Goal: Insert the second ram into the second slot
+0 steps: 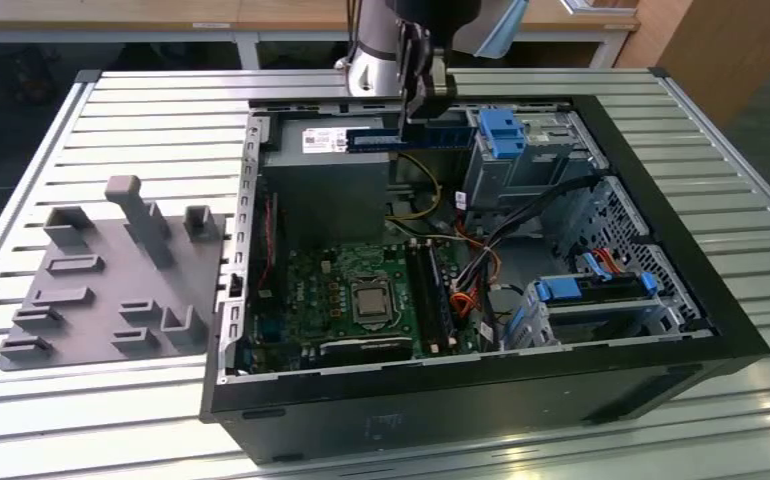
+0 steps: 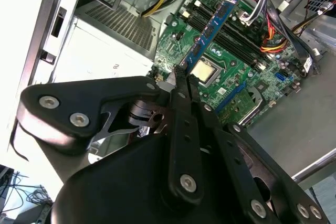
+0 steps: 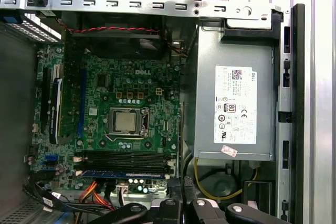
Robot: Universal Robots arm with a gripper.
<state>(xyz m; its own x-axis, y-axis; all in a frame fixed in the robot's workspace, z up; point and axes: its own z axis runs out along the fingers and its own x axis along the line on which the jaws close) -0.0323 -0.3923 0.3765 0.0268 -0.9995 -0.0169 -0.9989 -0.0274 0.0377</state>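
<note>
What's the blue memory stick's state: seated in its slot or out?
Out. The thin blue memory stick is clamped in the end effector, held above the green motherboard, touching no slot.

I look down on the green motherboard (image 3: 105, 85), with the processor socket (image 3: 126, 120) at its middle and the silver power supply (image 3: 210, 51) beside it. A blue memory stick (image 3: 123, 173) runs parallel to the dark slots (image 3: 126, 157), ending near the gripper (image 3: 184, 205).
</note>
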